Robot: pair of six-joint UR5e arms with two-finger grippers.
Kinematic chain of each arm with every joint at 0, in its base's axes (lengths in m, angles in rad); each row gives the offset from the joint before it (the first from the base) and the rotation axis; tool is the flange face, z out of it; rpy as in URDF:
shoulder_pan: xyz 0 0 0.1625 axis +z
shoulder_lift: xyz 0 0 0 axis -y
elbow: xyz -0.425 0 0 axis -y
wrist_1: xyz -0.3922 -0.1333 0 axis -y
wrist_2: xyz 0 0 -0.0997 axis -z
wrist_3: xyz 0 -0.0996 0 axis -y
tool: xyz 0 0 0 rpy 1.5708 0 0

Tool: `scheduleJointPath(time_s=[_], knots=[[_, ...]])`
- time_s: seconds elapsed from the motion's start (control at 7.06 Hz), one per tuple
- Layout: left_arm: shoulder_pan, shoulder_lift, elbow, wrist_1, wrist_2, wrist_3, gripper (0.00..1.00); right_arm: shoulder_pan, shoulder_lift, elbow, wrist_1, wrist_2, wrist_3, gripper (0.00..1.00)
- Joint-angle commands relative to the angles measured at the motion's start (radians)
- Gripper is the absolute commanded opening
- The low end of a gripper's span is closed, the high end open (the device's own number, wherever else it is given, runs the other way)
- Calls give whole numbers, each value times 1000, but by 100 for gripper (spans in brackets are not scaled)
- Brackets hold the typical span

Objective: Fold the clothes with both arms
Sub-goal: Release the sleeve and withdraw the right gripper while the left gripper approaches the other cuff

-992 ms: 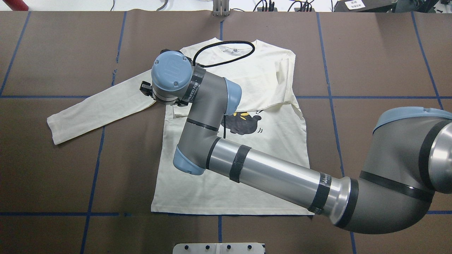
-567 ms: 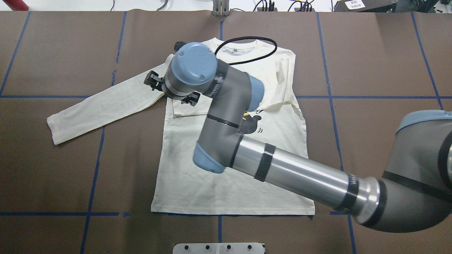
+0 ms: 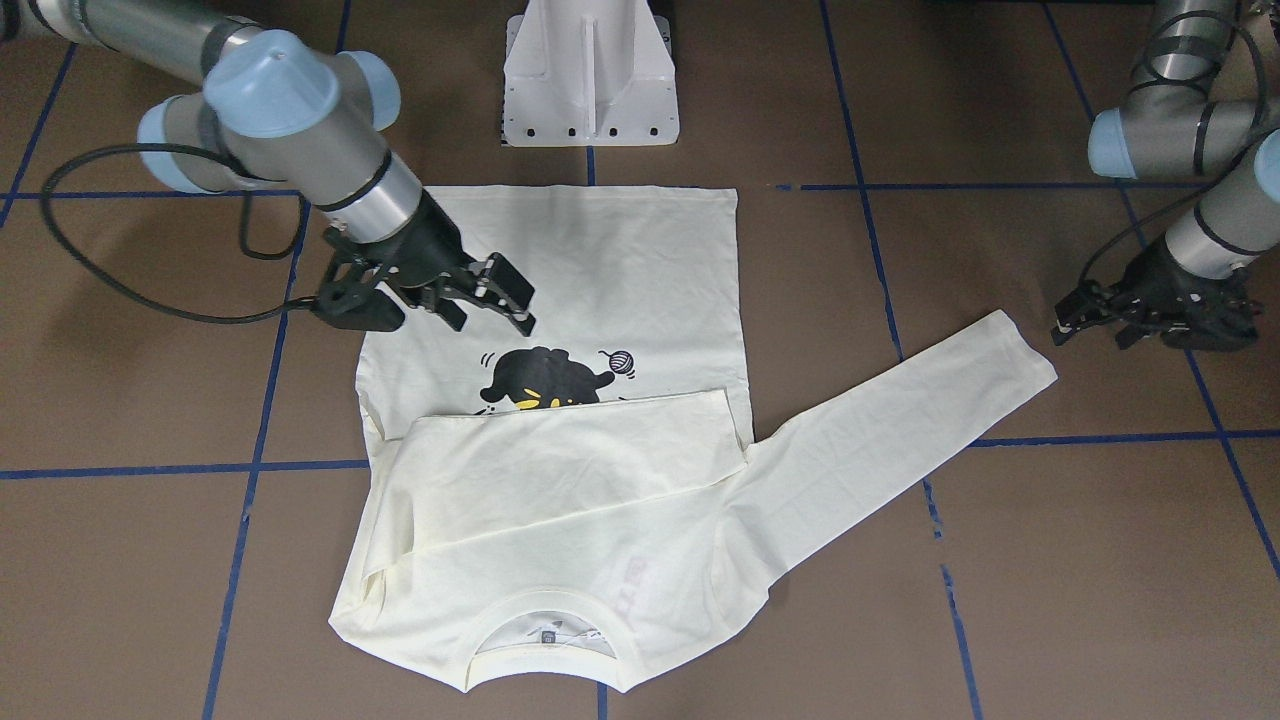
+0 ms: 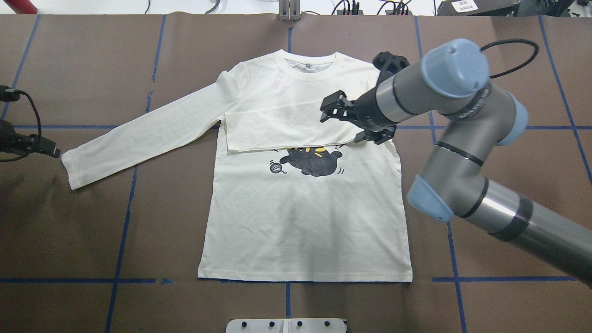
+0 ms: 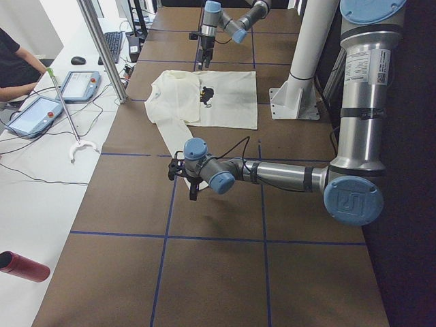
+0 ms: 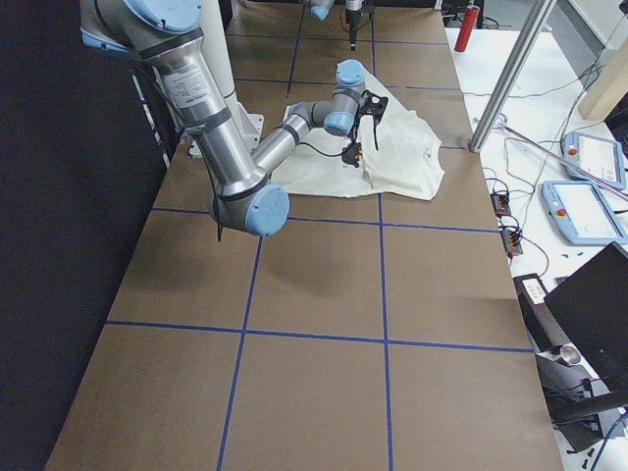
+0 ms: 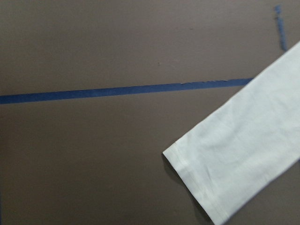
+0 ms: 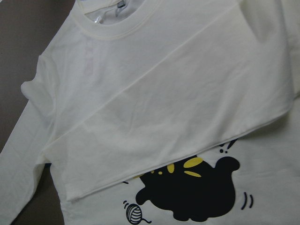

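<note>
The soft, light cream-white cloth shirt is lying flat on our brown table, our black left gripper and black right gripper are hanging spread and empty, and we are thinking to pinch its floppy straight sleeve near the cuff.

brown table with blue tape gridlines

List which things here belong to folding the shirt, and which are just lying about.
Job in hand:
cream T-shirt, one sleeve already folded across its chest
right gripper, above the shirt
left gripper, near the outstretched sleeve's cuff

Lying about:
white pedestal base
red cylinder
tablet controllers
keyboard
</note>
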Motion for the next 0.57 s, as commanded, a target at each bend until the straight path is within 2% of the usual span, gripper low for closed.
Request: scheduleJointPath(time_s=[0.0,0.14,0.28,0.43], knots=[[54,-40,51,-7,19,-16,82,49,-85,51,4,64,-34,100],[63,-66,80,-7,18,-15,81,49,-89,49,4,64,-34,100],[69,-69,91,-7,18,-10,74,48,-89,46,4,61,-34,100],[69,-69,89,-7,18,-9,37,46,-89,45,4,58,-34,100]])
